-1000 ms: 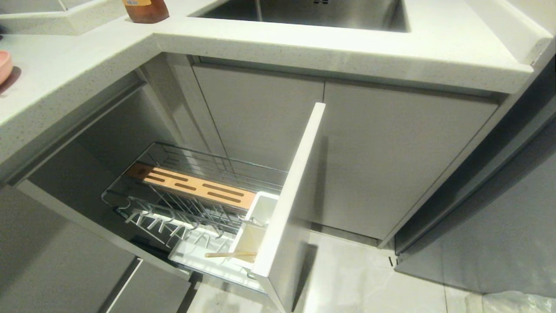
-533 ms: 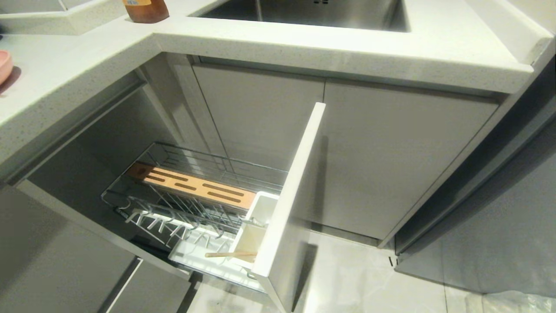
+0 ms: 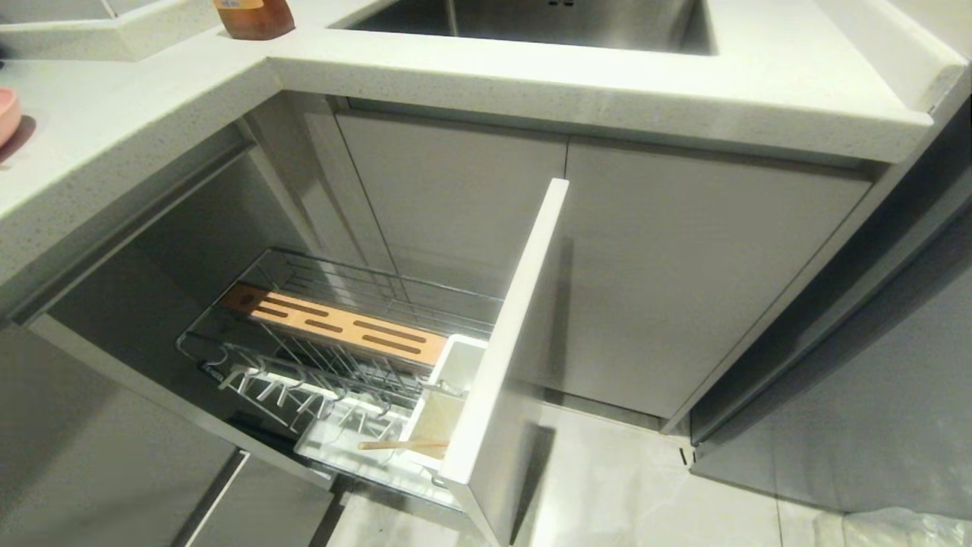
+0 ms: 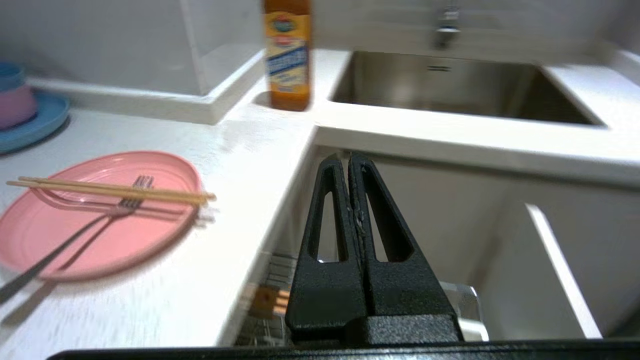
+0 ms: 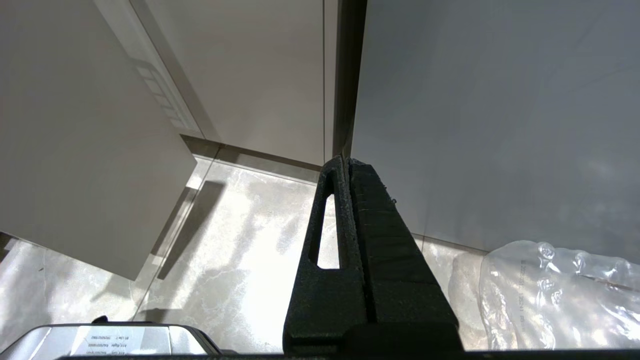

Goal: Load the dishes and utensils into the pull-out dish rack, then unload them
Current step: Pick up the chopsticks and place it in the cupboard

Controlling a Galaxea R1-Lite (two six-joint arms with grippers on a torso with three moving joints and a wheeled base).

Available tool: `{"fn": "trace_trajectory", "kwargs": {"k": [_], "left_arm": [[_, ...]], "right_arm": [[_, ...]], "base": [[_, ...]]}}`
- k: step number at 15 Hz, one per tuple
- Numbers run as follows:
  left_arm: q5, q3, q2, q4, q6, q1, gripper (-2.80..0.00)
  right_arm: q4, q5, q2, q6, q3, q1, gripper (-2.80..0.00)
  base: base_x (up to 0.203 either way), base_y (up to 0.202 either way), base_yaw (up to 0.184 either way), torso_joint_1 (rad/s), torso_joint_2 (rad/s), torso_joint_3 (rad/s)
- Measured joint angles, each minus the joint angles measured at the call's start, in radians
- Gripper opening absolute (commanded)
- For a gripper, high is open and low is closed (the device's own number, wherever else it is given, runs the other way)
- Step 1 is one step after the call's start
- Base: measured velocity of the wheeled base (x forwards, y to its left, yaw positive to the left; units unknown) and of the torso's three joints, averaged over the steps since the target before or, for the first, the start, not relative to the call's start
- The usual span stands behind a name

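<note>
The pull-out dish rack stands drawn out under the counter, with its slotted wood strip, white utensil cup and tall white front panel. On the counter to the left lies a pink plate; only its rim shows in the head view. Chopsticks and a dark fork rest across the plate. My left gripper is shut and empty, held level short of the rack, facing its opening and the counter corner. The right gripper is shut and empty, parked low and pointing at the floor.
An amber bottle stands at the counter corner beside the steel sink. A blue plate with stacked cups sits far left. A light wooden stick lies over the rack's drip tray. Clear plastic wrap lies on the floor.
</note>
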Motion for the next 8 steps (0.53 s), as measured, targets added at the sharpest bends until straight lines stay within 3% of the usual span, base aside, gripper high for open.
{"fn": "trace_trajectory", "kwargs": {"k": [5,8], "left_arm": [[0.232,-0.318,0.374,0.008,-0.213,0.017,-2.8],[0.411,-0.468,0.551,0.044,-0.401,0.028,-2.8]], "right_arm": [[0.0,0.0,0.0,0.0,0.0,0.0,-2.8],[0.0,0.0,0.0,0.0,0.0,0.0,-2.8]], "base": [[0.0,0.0,0.0,0.0,0.0,0.0],[0.0,0.0,0.0,0.0,0.0,0.0]]}}
